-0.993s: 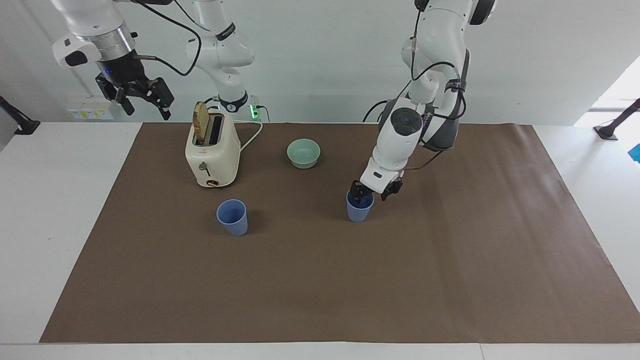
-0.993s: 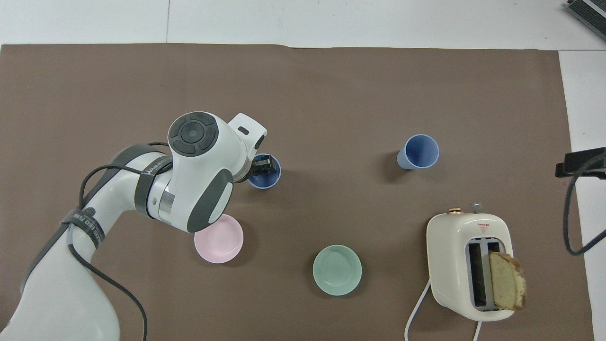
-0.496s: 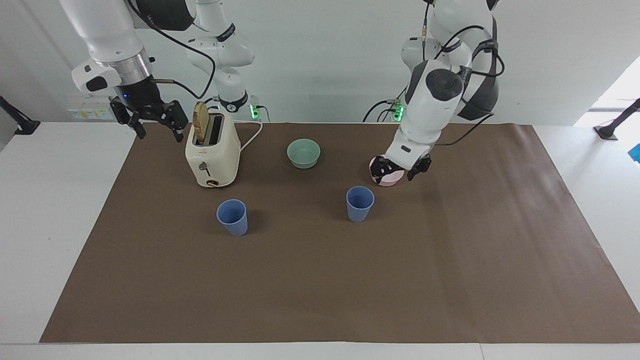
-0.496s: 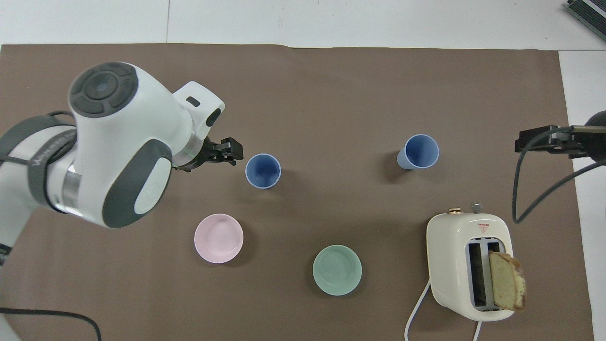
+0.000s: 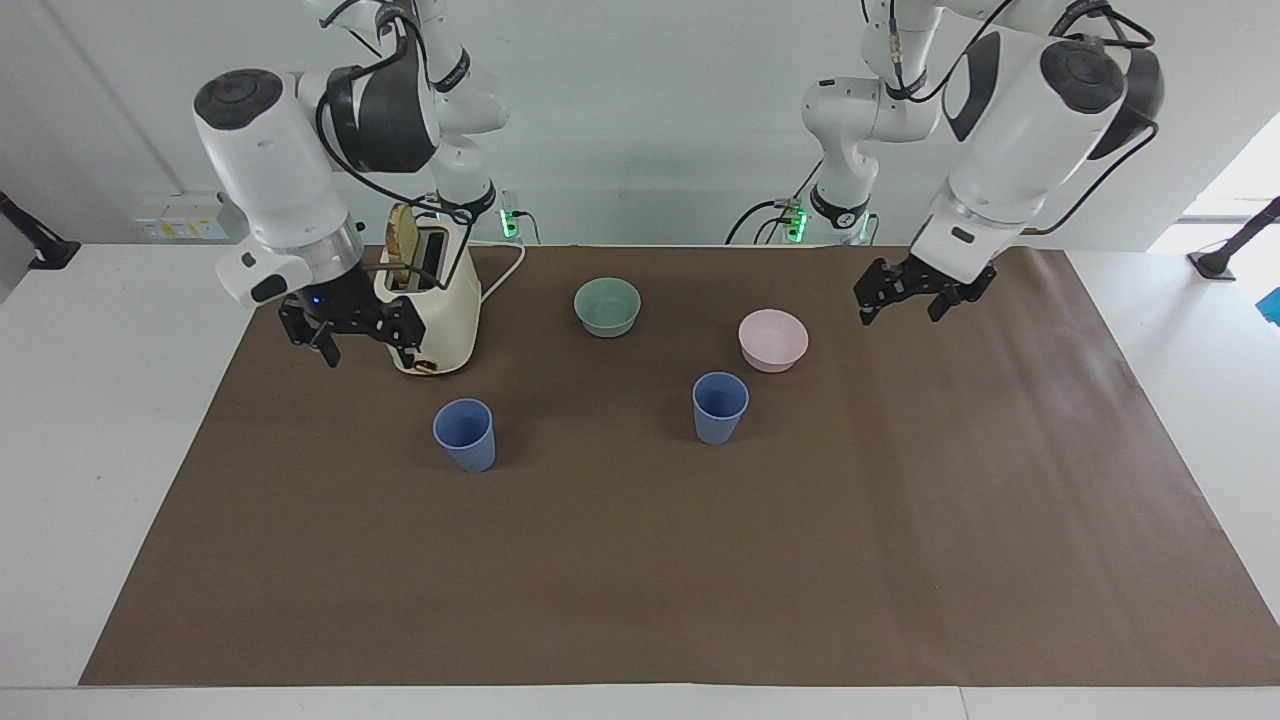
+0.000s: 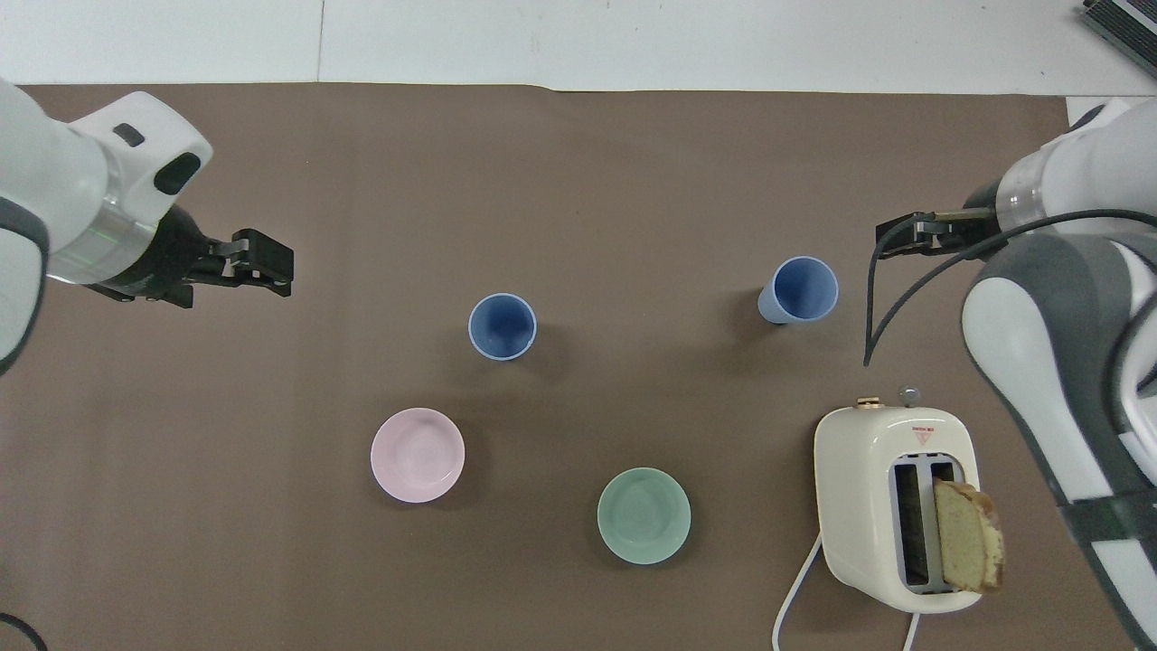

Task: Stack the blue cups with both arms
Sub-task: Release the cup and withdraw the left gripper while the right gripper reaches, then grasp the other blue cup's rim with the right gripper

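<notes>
Two blue cups stand upright and apart on the brown mat (image 5: pixel 640 560). One cup (image 5: pixel 720 407) (image 6: pixel 503 325) is beside the pink bowl. The other cup (image 5: pixel 465 433) (image 6: pixel 799 289) stands farther from the robots than the toaster. My left gripper (image 5: pixel 898 310) (image 6: pixel 264 267) is open and empty, up over the mat toward the left arm's end, well apart from both cups. My right gripper (image 5: pixel 368 352) (image 6: pixel 895 237) is open and empty, up beside the toaster, over the mat at the right arm's end, close to the second cup.
A cream toaster (image 5: pixel 430 300) (image 6: pixel 895 506) with a bread slice sticking out stands near the right arm, its cord trailing toward the robots. A mint-green bowl (image 5: pixel 607 305) (image 6: pixel 644 515) and a pink bowl (image 5: pixel 773 339) (image 6: pixel 418 455) sit nearer to the robots than the cups.
My left gripper left the cup beside the pink bowl, rose and swung toward its own end of the table. My right gripper came down from higher up to beside the toaster.
</notes>
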`<state>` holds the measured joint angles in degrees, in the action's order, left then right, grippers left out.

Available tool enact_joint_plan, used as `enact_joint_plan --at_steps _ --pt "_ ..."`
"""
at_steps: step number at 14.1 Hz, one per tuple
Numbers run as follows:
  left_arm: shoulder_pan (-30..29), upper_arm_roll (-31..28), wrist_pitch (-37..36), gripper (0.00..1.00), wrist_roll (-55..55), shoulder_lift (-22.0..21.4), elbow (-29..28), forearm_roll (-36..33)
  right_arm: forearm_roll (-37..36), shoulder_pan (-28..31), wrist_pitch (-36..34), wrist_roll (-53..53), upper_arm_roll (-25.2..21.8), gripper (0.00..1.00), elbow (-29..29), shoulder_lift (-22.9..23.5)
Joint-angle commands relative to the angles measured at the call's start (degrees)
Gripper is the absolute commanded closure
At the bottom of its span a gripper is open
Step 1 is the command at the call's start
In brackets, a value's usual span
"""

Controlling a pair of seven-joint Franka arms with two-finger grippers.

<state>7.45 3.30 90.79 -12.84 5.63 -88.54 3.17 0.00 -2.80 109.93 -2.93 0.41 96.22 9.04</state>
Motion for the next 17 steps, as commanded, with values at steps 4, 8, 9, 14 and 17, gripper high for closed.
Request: enact_joint_plan --at_steps 4,8,9,14,17 --pt "-7.1 0.5 -5.3 0.00 7.8 -3.8 2.5 -2.8 1.6 -1.4 10.1 7.6 0.7 0.00 10.5 1.4" --pt "-7.2 0.6 -7.5 0.00 8.7 -7.6 2.3 -2.7 1.6 -1.2 15.8 12.3 0.7 0.00 14.1 3.6" --pt "-7.3 0.6 -7.7 0.00 8.9 -8.2 2.2 -2.6 1.6 -0.8 16.6 12.6 0.7 0.00 14.2 4.1" --pt "-7.7 0.2 -7.7 0.00 8.9 -8.5 2.2 -2.6 1.6 -1.2 18.3 12.0 0.7 0.29 14.1 6.3" --pt "-7.7 -0.7 -7.4 0.00 9.0 -8.6 2.2 -2.6 1.7 -1.1 17.9 12.0 0.7 0.41 13.5 6.5"
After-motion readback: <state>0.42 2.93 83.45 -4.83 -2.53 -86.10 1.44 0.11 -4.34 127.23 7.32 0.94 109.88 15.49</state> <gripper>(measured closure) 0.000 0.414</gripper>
